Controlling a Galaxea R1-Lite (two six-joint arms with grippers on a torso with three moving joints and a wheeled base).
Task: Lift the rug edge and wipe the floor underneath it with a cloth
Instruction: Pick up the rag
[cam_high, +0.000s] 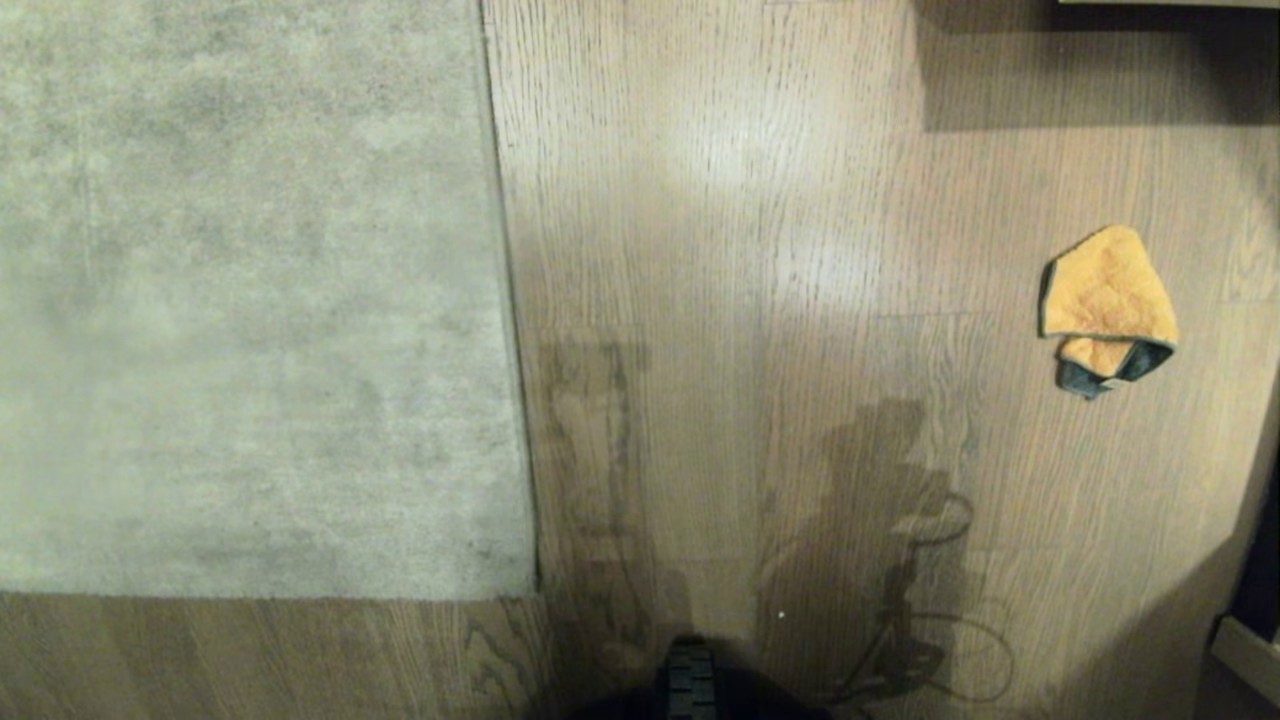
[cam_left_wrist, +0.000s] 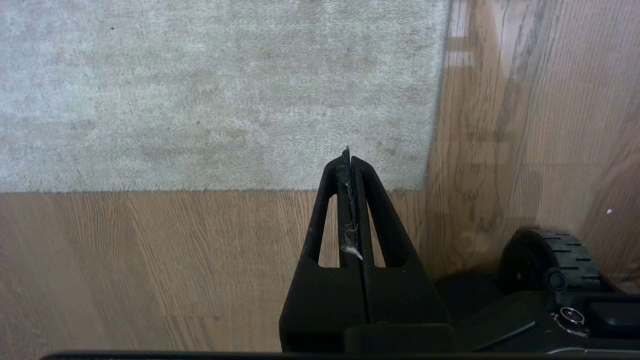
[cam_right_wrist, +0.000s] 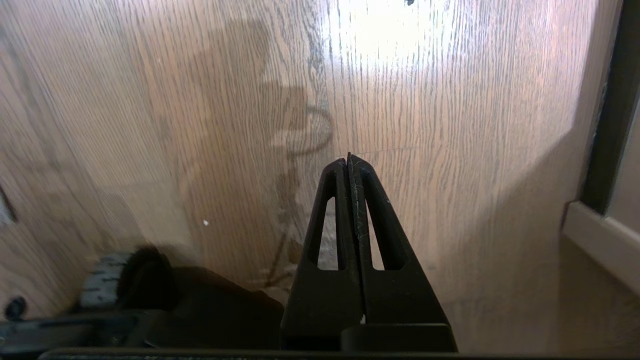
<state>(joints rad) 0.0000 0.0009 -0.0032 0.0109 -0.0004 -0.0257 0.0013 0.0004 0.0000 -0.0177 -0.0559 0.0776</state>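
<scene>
Both arms parked, rug flat, cloth lying loose on the floor.

Left gripper (cam_left_wrist: 348, 155) hangs above the rug corner, fingers pressed together, holding nothing. Right gripper (cam_right_wrist: 349, 159) hangs over bare floor (cam_high: 760, 300), fingers likewise together and empty. Neither arm shows in the head view, only their shadows on the planks. Rug edge (cam_high: 510, 330) lies flat, its corner near the robot's front wheel (cam_high: 692, 680). Cloth (cam_high: 1108, 305), orange with a dark trim, sits crumpled on the floor to the robot's right, well apart from the rug.
</scene>
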